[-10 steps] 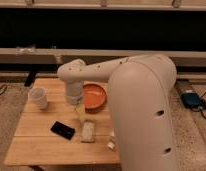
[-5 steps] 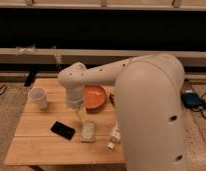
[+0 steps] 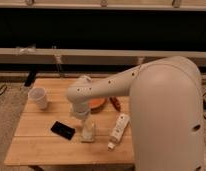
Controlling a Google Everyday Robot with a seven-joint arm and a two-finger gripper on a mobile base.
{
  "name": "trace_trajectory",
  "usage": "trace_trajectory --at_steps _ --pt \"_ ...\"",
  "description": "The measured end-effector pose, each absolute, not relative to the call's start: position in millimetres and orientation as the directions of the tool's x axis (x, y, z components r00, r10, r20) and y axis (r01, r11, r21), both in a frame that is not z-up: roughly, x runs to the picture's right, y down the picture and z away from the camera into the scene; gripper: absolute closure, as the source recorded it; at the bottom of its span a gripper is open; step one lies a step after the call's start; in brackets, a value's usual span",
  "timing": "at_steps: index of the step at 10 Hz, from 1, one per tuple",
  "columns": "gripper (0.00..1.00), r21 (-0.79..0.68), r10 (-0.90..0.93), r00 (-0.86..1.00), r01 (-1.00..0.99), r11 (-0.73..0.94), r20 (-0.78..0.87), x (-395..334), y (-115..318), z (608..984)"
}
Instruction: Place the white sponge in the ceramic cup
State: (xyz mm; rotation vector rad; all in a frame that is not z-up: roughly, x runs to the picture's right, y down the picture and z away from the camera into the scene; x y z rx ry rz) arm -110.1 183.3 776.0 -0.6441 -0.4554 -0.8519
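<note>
The white sponge (image 3: 88, 134) lies on the wooden table (image 3: 41, 147), near its front middle. The ceramic cup (image 3: 38, 97) stands upright at the table's far left, well apart from the sponge. My gripper (image 3: 84, 121) hangs from the white arm (image 3: 111, 87) directly over the sponge, right at its top end. It hides part of the sponge.
A black phone (image 3: 62, 130) lies just left of the sponge. A long white remote-like bar (image 3: 119, 129) lies to its right. An orange bowl (image 3: 99, 103) and a small red object (image 3: 115, 103) sit behind the gripper. My arm's bulky link (image 3: 166, 115) covers the table's right side.
The arm has swung and lowered, so the gripper has come down from above the bowl's edge to the top of the sponge. The objects on the table have not moved.
</note>
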Motion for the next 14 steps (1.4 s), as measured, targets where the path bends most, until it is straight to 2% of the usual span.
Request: trace_trajectory --at_steps 6,12,14 --pt "0.20 -0.373 -0.535 0.581 0.810 0.453 0.613 -70.6 203.0 801.0" --pt "0.21 -0.398 -0.487 0.612 0.784 0.476 0.623 -69.1 229.0 821.3" --pt "0.34 -0.399 -0.487 0.618 0.779 0.483 0.617 -72.1 228.6 822.4"
